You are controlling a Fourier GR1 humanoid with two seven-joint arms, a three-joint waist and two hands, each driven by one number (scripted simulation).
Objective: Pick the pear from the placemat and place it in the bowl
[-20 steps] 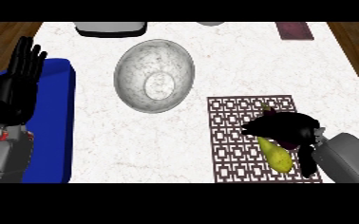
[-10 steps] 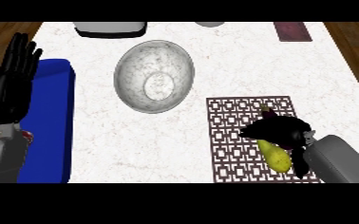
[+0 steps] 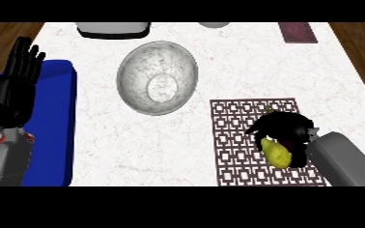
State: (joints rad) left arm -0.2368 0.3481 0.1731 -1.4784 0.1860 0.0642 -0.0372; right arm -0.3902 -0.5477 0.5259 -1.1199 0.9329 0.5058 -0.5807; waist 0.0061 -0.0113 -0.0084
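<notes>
left hand (image 3: 20, 84): black, fingers straight & spread, pointing up; rests at far left edge, holds nothing; grey forearm below it.
blue mat (image 3: 53, 125): 1, flat, rounded corners, solid blue, lies along left side under/behind left hand.
tabletop (image 3: 235, 58): white w/ faint marble veining; wood-brown strips show at both top corners.
grey object (image 3: 113, 28): 1, pale, rounded, at top edge left of centre; partly cut off.
bowl (image 3: 157, 83): 1, round, grey speckled stone look, smooth inner ring at bottom; nothing in it; near centre, well apart from pear.
placemat (image 3: 242, 125): 1, rectangular, dark brown lattice w/ square openwork, right of bowl.
pear (image 3: 276, 153): 1, yellow-green, smooth, elongated; over placemat's right part, in right hand.
right hand (image 3: 287, 129): black, fingers curled round pear's upper part; grey forearm enters from lower right.
dark red slab (image 3: 297, 32): 1, flat rectangle, top right.
</notes>
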